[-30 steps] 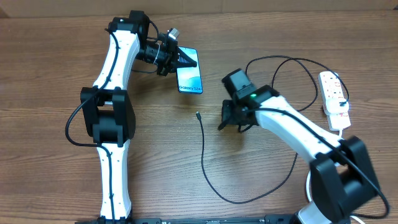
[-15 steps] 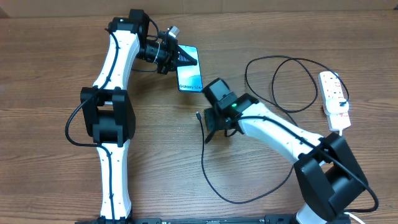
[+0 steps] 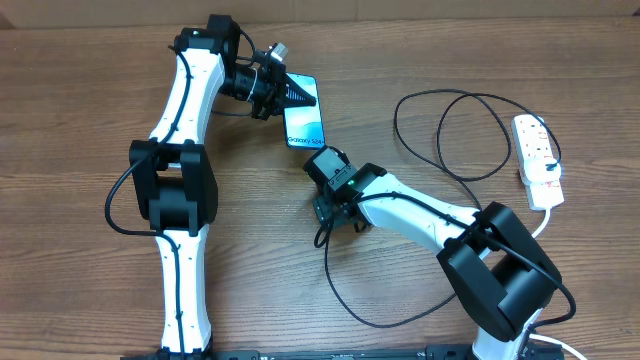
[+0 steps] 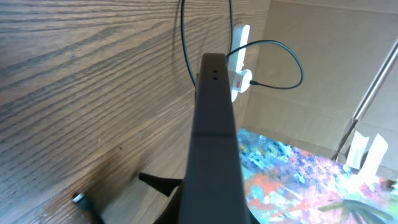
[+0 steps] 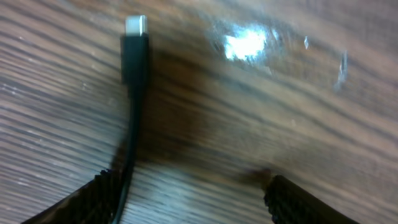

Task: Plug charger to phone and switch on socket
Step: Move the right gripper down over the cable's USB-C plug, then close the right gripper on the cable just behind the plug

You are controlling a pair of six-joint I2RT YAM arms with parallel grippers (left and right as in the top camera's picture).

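The phone (image 3: pixel 308 127), light blue screen up, is held up above the table's upper middle with my left gripper (image 3: pixel 298 95) shut on its far end. The left wrist view shows the phone's dark edge (image 4: pixel 212 124) running away from the jaws. The charger's thin black cable (image 3: pixel 328 262) loops across the table to the white socket (image 3: pixel 537 150) at the right edge. Over the cable's free end hovers my right gripper (image 3: pixel 322 208). In the right wrist view the gripper (image 5: pixel 193 202) stands open, the plug (image 5: pixel 135 42) lies ahead and its cable passes just inside the left finger (image 5: pixel 93 200).
The socket (image 4: pixel 239 59) and part of the cable show far off in the left wrist view. The socket's white lead (image 3: pixel 545 215) runs down the table's right side. Bare wooden tabletop (image 3: pixel 80 230) surrounds the arms.
My right arm has swung left and down over the cable's plug end, and its jaws have gone from shut to open. The left gripper and phone have not moved.
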